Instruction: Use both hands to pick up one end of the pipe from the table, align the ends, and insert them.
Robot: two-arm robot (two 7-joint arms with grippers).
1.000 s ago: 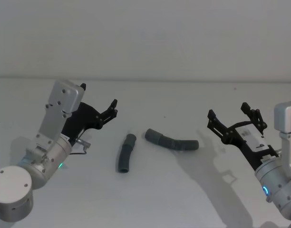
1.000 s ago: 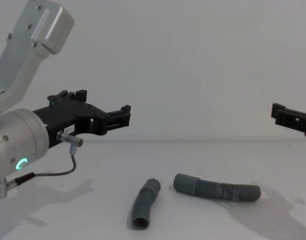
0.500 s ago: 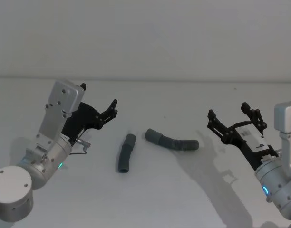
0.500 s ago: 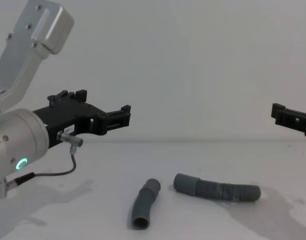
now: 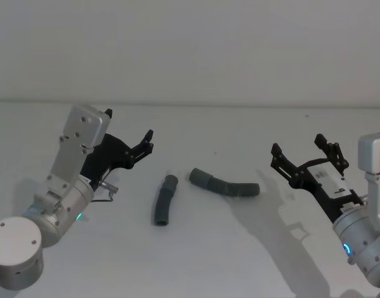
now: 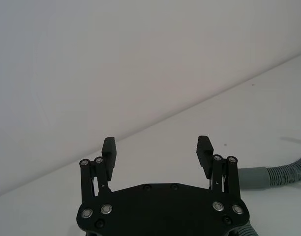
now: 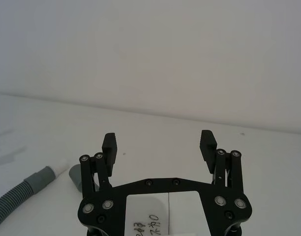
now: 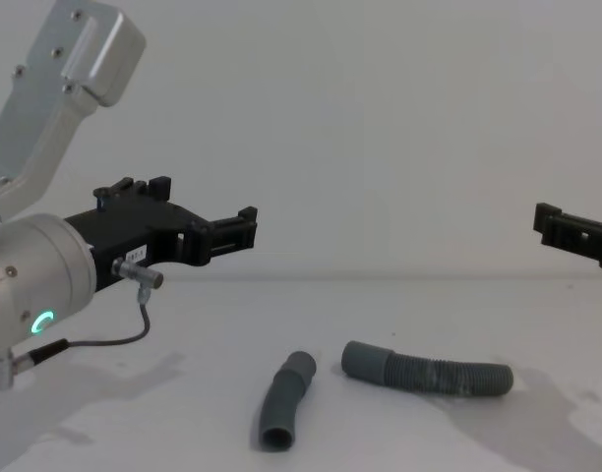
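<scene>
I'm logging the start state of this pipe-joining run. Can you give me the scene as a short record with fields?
stage: nothing grasped, pieces not joined
shorter hose piece: lies on the table, left of centre
longer hose piece: lies to its right, curved, cuff end toward the shorter piece, a gap between them
left gripper: open, raised above the table, left of the shorter piece
right gripper: open, raised above the table, right of the longer piece
</scene>
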